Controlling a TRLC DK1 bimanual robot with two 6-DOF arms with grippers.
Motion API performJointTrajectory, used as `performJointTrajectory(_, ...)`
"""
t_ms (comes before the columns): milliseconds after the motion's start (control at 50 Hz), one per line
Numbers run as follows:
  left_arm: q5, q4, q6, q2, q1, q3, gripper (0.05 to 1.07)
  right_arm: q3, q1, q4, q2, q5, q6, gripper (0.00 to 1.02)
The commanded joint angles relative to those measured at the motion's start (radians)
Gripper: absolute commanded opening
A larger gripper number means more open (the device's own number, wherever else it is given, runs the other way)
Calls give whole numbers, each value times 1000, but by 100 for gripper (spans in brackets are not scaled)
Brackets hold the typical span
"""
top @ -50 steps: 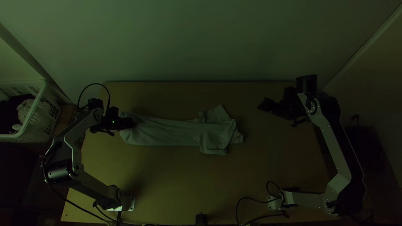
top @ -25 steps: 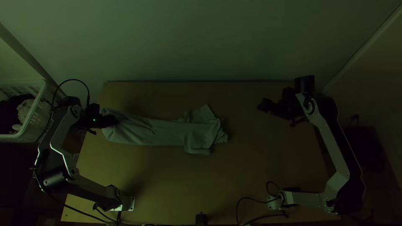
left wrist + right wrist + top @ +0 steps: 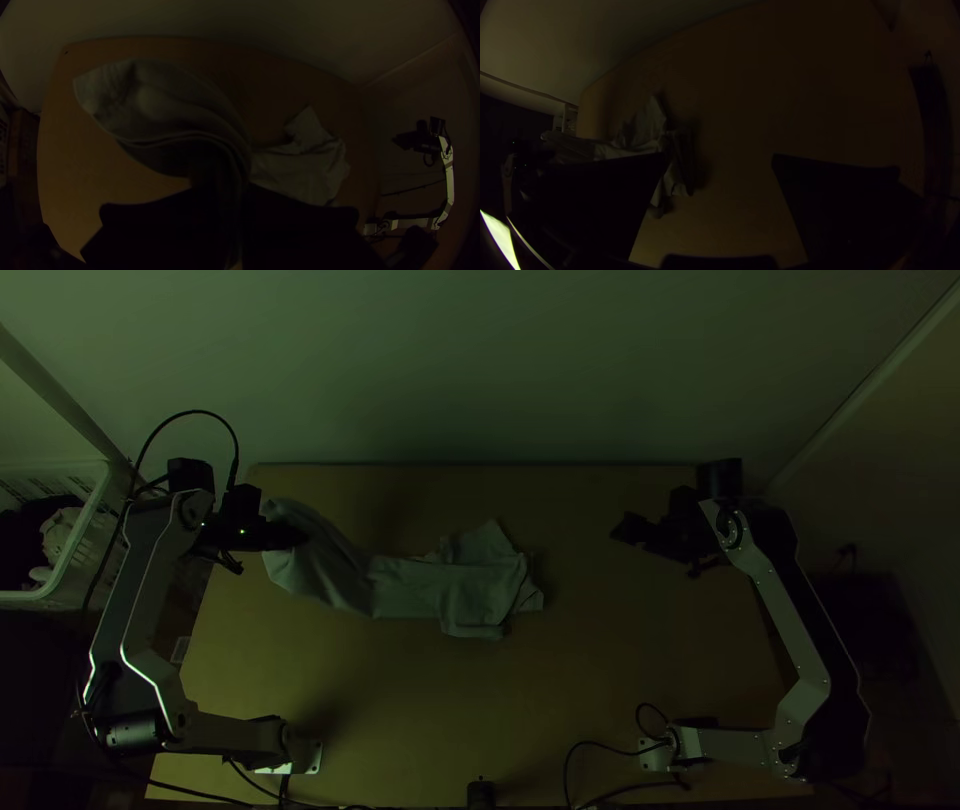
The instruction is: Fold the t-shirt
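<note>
The t-shirt [image 3: 440, 595] is lying lengthwise across the left and middle of the table [image 3: 560, 700], its right end bunched and crumpled, with a flap poking towards the far side. The left gripper [image 3: 300, 536] is hanging over the shirt's left part, its fingers closing on a pinch of cloth, and that part is rising and curving in a loose loop. I'm not quite sure in this gloom, but a few layers seem to be caught there. The right gripper [image 3: 618, 532] is hovering well to the right of the shirt, its fingers standing wide apart with nothing between them.

The left arm [image 3: 148, 570] is standing between the shirt and a white basket [image 3: 88, 513], which is sitting beyond the table's left edge with pale cloth [image 3: 58, 532] and something dark inside. A black cable [image 3: 197, 412] is arching above that arm's wrist. The right arm [image 3: 800, 630] is bending out past the table's right edge. More cables [image 3: 600, 744] are curling by its base, and a small dark object [image 3: 480, 793] is sitting at the middle of the near edge. A plain wall [image 3: 480, 370] is closing off the far side.
</note>
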Motion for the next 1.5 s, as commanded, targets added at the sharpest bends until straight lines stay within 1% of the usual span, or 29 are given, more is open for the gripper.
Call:
performJointTrajectory(0, -5, -29, -51, -29, -60, 49, 8, -26, -3, 11, -7, 5, 14, 98)
performJointTrajectory(140, -25, -29, -121, -26, -162, 90, 8, -41, -2, 18, -12, 9, 23, 98)
performJointTrajectory(360, -76, -29, -229, 14, -366, 162, 8, -66, 1, 45, -23, 11, 43, 98)
performJointTrajectory(480, -103, -21, -264, 49, -458, 192, 8, -70, -3, 55, -26, 18, 50, 98)
performJointTrajectory(600, -109, -18, -295, 109, -521, 241, 8, -81, -5, 68, -38, 23, 60, 98)
performJointTrajectory(780, -151, 5, -345, 196, -619, 307, 8, -93, -11, 69, -52, 28, 79, 98)
performJointTrajectory(940, -152, 17, -393, 270, -692, 356, 8, -109, -14, 75, -66, 34, 89, 98)
performJointTrajectory(1040, -152, 51, -427, 296, -738, 365, 8, -123, -16, 78, -75, 49, 89, 98)
performJointTrajectory(1220, -162, 100, -488, 362, -806, 386, 8, -158, -20, 95, -90, 54, 96, 98)
performJointTrajectory(1480, -226, 151, -523, 472, -899, 426, 8, -207, -17, 121, -115, 58, 111, 98)
